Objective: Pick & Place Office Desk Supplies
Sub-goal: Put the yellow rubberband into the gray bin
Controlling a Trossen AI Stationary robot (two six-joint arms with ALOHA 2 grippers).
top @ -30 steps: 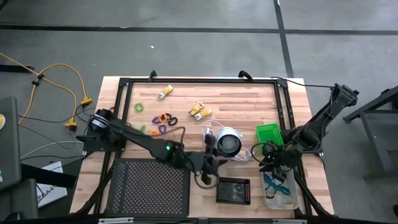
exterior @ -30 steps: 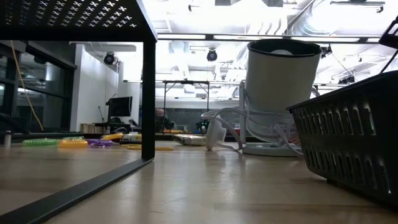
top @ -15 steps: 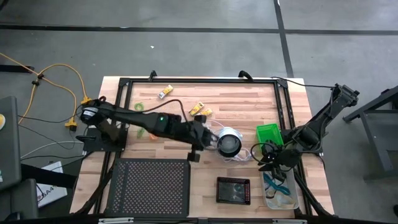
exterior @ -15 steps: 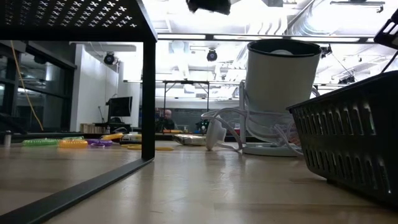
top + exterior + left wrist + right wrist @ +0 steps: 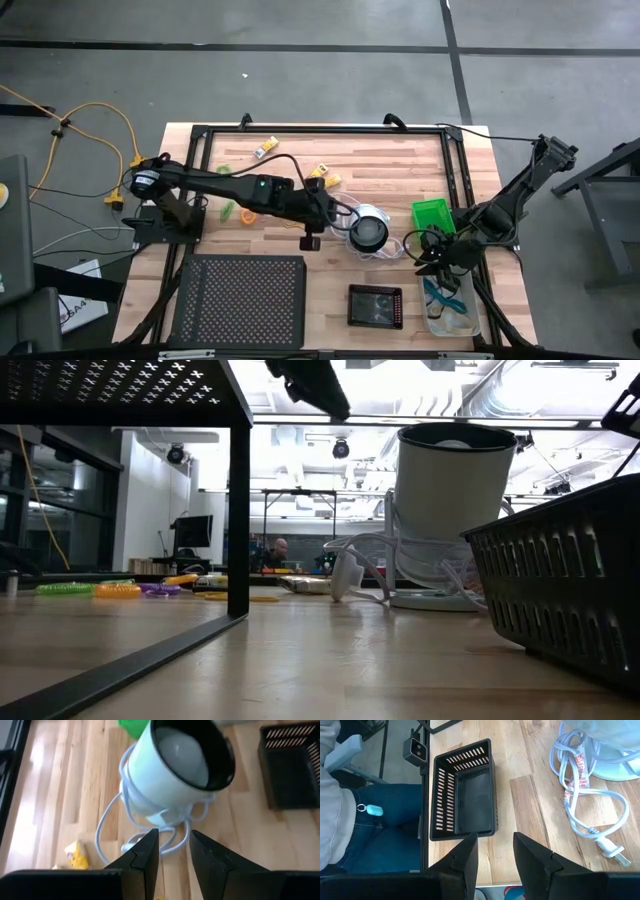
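Three yellow-and-white packs (image 5: 265, 148) (image 5: 322, 178) lie flat on the far half of the wooden table. Small green and orange loops (image 5: 236, 212) lie beside my left arm, which hides part of them. My left gripper (image 5: 338, 213) hovers open and empty just left of the round white-and-black object (image 5: 368, 230). In the left wrist view its fingertips (image 5: 174, 855) stand over that object's white cord (image 5: 112, 820), with a yellow pack (image 5: 77, 855) off to one side. My right gripper (image 5: 432, 258) waits open at the right, above the table between the green tray (image 5: 432, 213) and the clear tray (image 5: 450, 305).
A black tray (image 5: 375, 305) stands near the front edge, also seen as the black tray (image 5: 465, 790) ahead of my right fingers. A large black perforated platform (image 5: 240, 300) fills the near left. The cord's plug (image 5: 610, 851) lies loose. A person in jeans (image 5: 375, 830) is by the table's edge.
My left gripper has swung from beside the black tray toward the table's far edge, ending next to the round white-and-black object. It has tipped and rolled on the way. Its fingers stay open and empty.
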